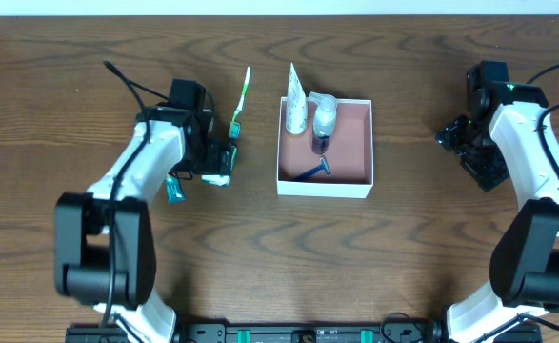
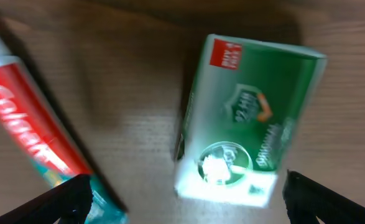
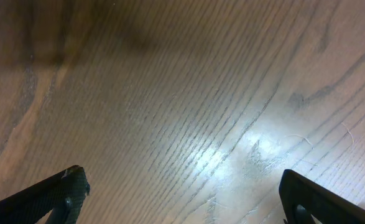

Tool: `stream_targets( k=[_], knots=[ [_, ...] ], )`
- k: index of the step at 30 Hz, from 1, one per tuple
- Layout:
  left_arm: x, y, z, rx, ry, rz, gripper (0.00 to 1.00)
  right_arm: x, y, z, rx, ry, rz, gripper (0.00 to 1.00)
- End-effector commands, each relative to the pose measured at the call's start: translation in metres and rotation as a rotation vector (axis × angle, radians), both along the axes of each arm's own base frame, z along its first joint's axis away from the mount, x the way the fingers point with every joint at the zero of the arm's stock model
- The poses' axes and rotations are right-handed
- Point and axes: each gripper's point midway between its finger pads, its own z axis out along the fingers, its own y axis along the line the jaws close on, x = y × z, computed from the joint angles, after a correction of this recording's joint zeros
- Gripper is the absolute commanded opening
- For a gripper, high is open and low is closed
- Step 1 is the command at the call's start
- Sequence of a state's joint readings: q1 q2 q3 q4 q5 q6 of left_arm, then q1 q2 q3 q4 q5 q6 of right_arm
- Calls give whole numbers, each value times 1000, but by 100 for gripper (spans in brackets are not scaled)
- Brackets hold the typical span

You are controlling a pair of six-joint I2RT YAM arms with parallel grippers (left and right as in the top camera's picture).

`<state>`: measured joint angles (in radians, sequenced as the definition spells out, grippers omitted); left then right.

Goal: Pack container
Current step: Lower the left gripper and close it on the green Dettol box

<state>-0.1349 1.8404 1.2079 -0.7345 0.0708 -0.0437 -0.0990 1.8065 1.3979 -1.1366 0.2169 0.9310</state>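
Container (image 1: 323, 189) sits open-topped at mid-counter (image 1: 89, 286), holding a white tube (image 1: 295, 103), a clear bottle (image 1: 323, 119) and a blue razor (image 1: 315, 172). Just to its left a toothbrush (image 1: 242, 100) lies on the wood. Farther left, a green-and-white packet (image 2: 244, 118) lies flat near a red toothpaste (image 2: 33, 130), the two apart. The left pincer (image 2: 183, 200) hangs over the packet, spread wide and empty. The right pincer (image 3: 182, 194), also wide and empty, faces bare wood well right of the container. The packet looks the likely pick. It lies slightly askew to the jaws, so the wrist should turn to square them across its shorter width, clear of the toothpaste, before lowering and closing.
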Motion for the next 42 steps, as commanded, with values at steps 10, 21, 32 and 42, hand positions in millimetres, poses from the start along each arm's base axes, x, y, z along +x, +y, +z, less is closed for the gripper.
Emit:
stream_targets(
  k=[10,21,32,42],
  knots=[
    [0,-6,-22,16,22,-63,98,1,-4,0,-11,3,-3,99],
    [8,-26,-21,23,-27,-212,98,1,-4,0,-11,3,-3,99],
    [12,-27,-25,25,-36,-212,98,1,-4,0,-11,3,-3,99],
    [14,-26,-35,34,-27,-210,98,1,-4,0,-11,3,-3,99]
  ],
)
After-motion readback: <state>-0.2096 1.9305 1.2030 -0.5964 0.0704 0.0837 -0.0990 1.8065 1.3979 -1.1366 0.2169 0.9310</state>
